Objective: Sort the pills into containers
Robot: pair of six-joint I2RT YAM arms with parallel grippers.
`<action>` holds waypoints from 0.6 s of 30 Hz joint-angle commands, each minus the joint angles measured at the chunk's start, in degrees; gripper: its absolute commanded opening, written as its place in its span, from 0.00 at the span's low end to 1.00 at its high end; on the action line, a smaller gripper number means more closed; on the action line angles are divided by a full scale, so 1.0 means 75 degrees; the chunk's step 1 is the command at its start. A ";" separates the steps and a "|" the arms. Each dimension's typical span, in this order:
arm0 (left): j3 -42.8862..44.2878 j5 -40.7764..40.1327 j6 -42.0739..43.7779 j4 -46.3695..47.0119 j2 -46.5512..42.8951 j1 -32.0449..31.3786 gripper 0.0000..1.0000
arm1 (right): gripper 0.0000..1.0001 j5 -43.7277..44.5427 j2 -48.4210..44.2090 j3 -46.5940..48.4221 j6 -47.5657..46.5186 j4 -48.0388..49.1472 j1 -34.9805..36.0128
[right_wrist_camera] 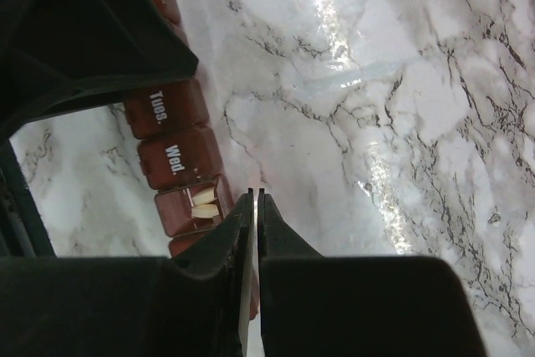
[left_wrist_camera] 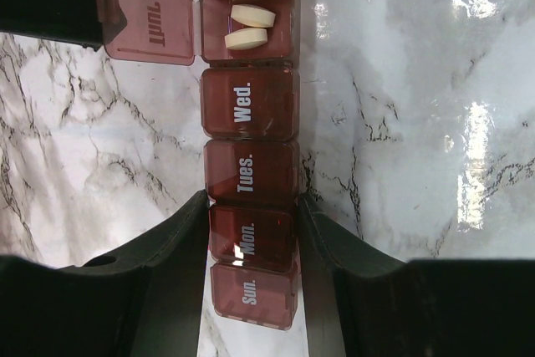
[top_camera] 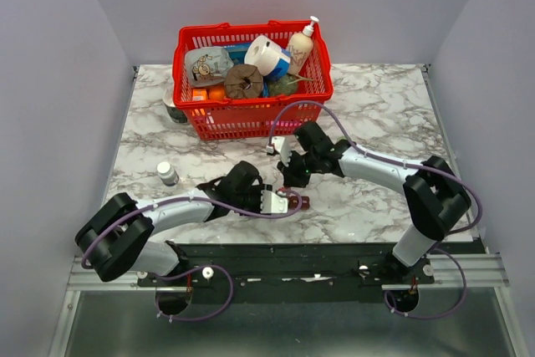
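Observation:
The dark red pill organizer (left_wrist_camera: 251, 135) lies on the marble table; it also shows in the right wrist view (right_wrist_camera: 171, 160) and in the top view (top_camera: 299, 201). My left gripper (left_wrist_camera: 252, 206) is shut on its sides at the "Mon." and "Sun." compartments. The "Thu." lid (left_wrist_camera: 150, 18) stands open, and two white oblong pills (left_wrist_camera: 249, 27) lie in that compartment. They also show in the right wrist view (right_wrist_camera: 205, 202). My right gripper (right_wrist_camera: 256, 192) is shut and empty, its tips just beside the open compartment. In the top view the left gripper (top_camera: 280, 201) and the right gripper (top_camera: 288, 177) are close together.
A big red mesh basket (top_camera: 251, 119) full of groceries stands at the back of the table. A small bottle with a white cap (top_camera: 167, 173) stands at the left. The left gripper (right_wrist_camera: 84, 31) fills the upper left of the right wrist view.

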 commanded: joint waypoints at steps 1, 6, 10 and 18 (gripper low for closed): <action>0.0111 -0.0016 -0.0166 -0.0236 0.0242 -0.0020 0.27 | 0.12 -0.0658 -0.0379 -0.0123 -0.0231 -0.0144 0.0066; 0.0216 -0.0040 -0.0307 -0.0306 0.0302 0.0015 0.26 | 0.09 -0.0916 -0.0180 0.0005 -0.0301 -0.0507 0.0124; 0.0263 -0.0051 -0.0413 -0.0318 0.0360 0.0062 0.26 | 0.07 -0.0975 0.0066 0.0181 -0.0407 -0.0893 0.0218; 0.0369 -0.0086 -0.0542 -0.0411 0.0454 0.0121 0.25 | 0.06 -0.0729 0.0184 0.0275 -0.0407 -0.1105 0.0289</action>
